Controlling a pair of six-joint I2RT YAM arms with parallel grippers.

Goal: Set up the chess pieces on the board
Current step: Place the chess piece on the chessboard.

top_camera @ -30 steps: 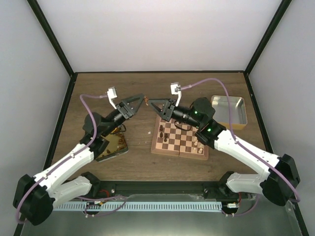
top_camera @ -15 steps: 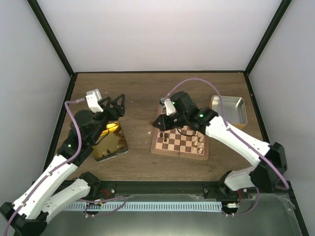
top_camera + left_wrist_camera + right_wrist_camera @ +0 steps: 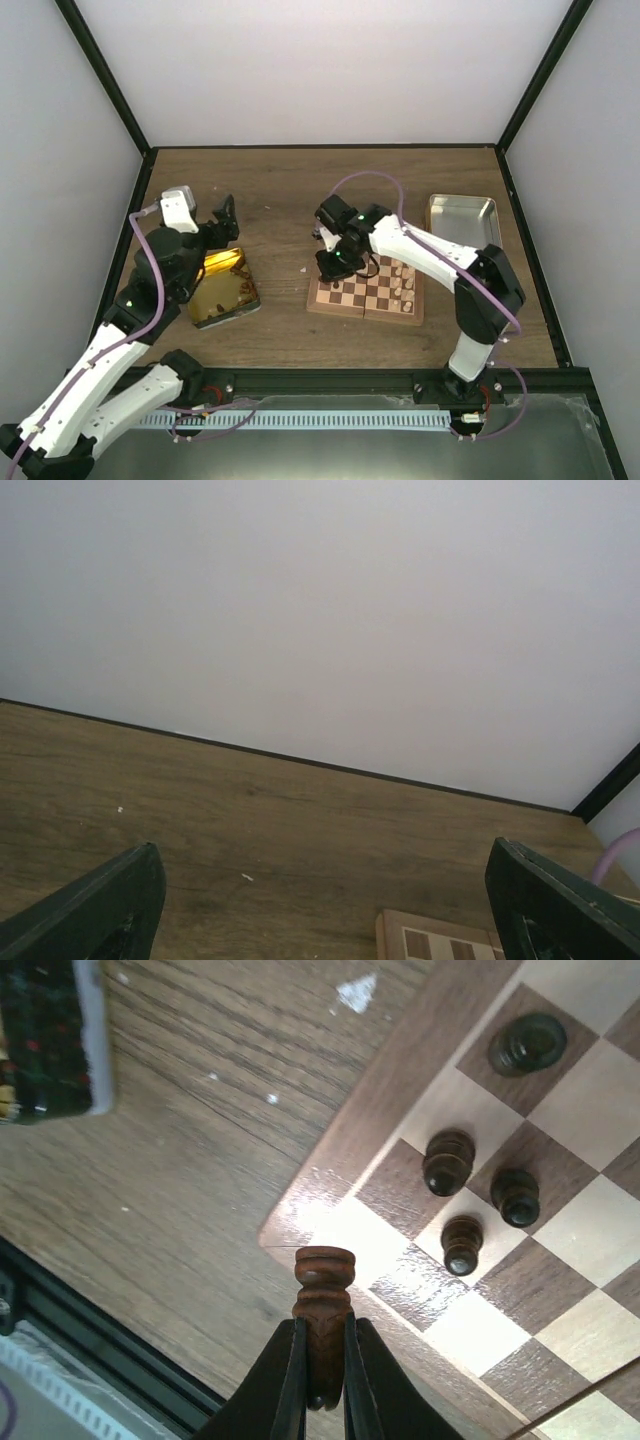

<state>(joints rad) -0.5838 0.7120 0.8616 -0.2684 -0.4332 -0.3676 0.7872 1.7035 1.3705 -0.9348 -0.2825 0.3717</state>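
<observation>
On your far left, the left gripper (image 3: pixel 224 214) hangs above the table (image 3: pixel 280 190) with its jaws spread wide and nothing between them; its wrist view shows only bare wood and the back wall between the two dark fingers (image 3: pixel 100 905), plus a sliver of the board's corner at the bottom edge. Just nearer you than that gripper sits the gold tin (image 3: pixel 222 290), shiny, with a few small dark bits inside (too small for you to tell what they are). Moving right, the board (image 3: pixel 345 312) lies near the middle of the table, and the right gripper (image 3: pixel 331 262) is down at its left edge. From the right wrist you see its jaws pinched together on one dark piece (image 3: pixel 323 1285), clamped around the upper body with the wide base sticking out past the fingertips, over the tan border at the board's corner; whether it touches the wood you cannot tell. Four dark chessmen (image 3: pixel 447 1162) stand on squares close by that corner. Further right, pale chessmen (image 3: pixel 405 280) cluster on the board's right side. Past the board's far right corner rests the silver tin (image 3: pixel 462 222).
</observation>
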